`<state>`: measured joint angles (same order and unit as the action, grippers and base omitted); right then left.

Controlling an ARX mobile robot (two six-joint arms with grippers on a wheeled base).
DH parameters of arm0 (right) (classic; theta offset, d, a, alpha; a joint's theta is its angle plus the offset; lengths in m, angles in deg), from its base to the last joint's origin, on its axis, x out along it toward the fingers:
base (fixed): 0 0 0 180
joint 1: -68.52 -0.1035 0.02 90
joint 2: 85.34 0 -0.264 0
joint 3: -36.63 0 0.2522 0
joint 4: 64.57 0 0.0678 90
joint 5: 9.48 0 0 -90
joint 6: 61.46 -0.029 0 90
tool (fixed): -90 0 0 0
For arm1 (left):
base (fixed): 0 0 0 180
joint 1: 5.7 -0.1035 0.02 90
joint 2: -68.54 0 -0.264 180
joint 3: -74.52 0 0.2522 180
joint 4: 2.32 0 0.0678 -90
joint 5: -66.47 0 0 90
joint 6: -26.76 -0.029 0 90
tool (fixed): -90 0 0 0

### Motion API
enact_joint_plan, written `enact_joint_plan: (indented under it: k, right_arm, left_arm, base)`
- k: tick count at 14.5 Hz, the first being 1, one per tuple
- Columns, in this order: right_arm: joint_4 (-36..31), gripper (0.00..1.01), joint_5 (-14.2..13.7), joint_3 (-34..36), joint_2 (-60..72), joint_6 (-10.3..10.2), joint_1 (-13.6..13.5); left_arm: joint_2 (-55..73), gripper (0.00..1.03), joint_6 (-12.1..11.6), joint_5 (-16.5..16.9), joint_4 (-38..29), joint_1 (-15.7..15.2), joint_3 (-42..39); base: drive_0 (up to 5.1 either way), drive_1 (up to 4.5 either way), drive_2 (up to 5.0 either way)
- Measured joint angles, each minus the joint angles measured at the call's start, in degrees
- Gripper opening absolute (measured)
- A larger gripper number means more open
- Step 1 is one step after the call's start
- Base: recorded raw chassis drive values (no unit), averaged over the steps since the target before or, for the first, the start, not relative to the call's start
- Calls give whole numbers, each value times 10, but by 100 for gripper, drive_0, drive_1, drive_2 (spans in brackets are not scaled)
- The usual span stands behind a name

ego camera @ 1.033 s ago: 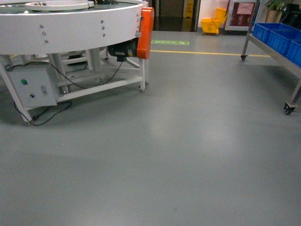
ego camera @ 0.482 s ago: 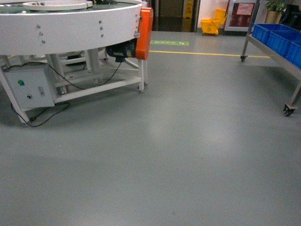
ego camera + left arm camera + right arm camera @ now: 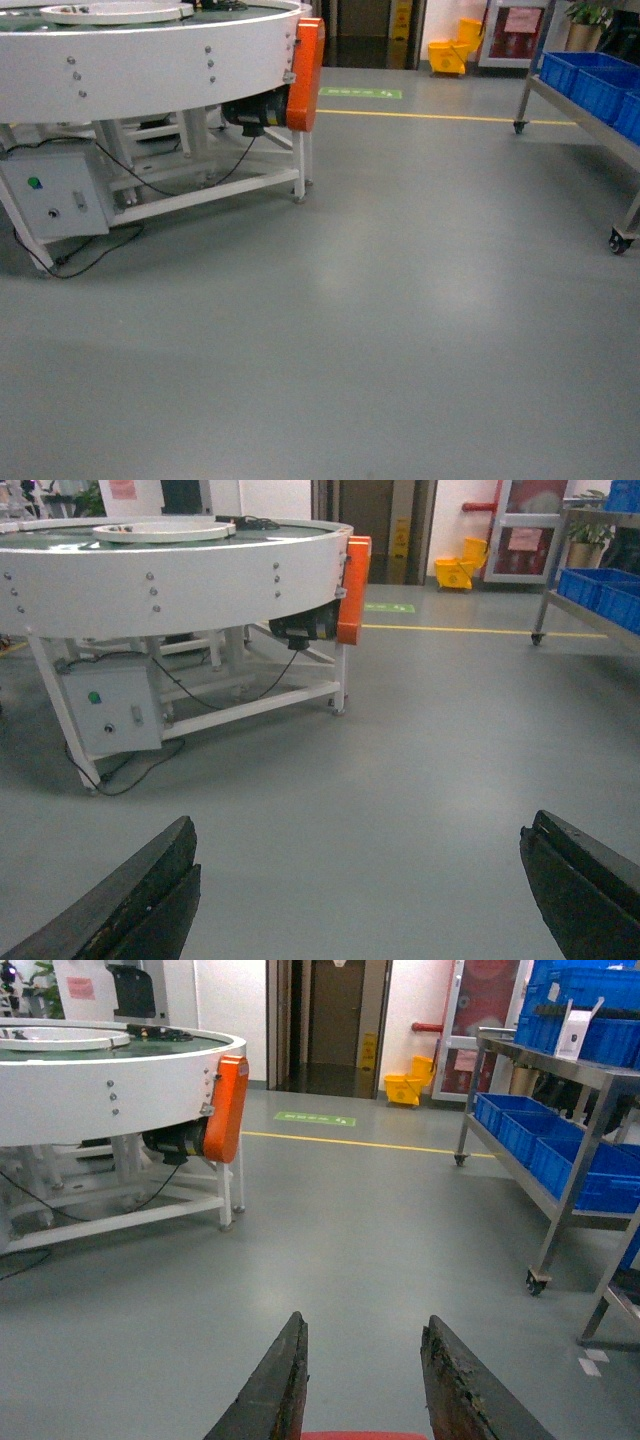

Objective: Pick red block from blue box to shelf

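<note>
We see the left gripper (image 3: 355,900) with its two black fingers (image 3: 130,900) spread wide at the bottom corners of the left wrist view; only bare grey floor (image 3: 400,780) shows between them.

The right gripper (image 3: 362,1390) has its fingers (image 3: 272,1385) drawn close together. A thin strip of glossy red, the red block (image 3: 362,1435), sits between them at the very bottom edge of the right wrist view. We read this as the fingers pinching the block, though the contact points are cut off by the frame edge.

The shelf (image 3: 590,1120) stands on castors at the right, well apart from both grippers. Its steel uprights and crossbars carry dark blue crates (image 3: 560,1150) on the lower tier and more on top. In the head view only its left end (image 3: 590,100) is in frame.

At the left we note a round white conveyor table (image 3: 150,60) with an orange guard (image 3: 308,70), a motor beneath it, and a grey control box (image 3: 50,195) with a green button. A yellow mop bucket (image 3: 450,50) stands by the far doorway. A yellow line (image 3: 440,116) crosses the floor.

We cannot find the blue box in any view.
</note>
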<state>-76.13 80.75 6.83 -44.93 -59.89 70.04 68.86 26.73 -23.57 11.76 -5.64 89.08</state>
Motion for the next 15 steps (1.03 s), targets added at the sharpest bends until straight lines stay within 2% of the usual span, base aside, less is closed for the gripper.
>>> enact_joint_plan:
  k: [6,15]
  right_arm:
    - [-1,28,0,0,0,0,0]
    - [1,28,0,0,3,0,0]
  left_arm:
    - [0,98,0,0,-2,0,0]
    - [0,98,0,0,0,0,0]
  base:
    - [-2,412,-416]
    - [1,11,-9]
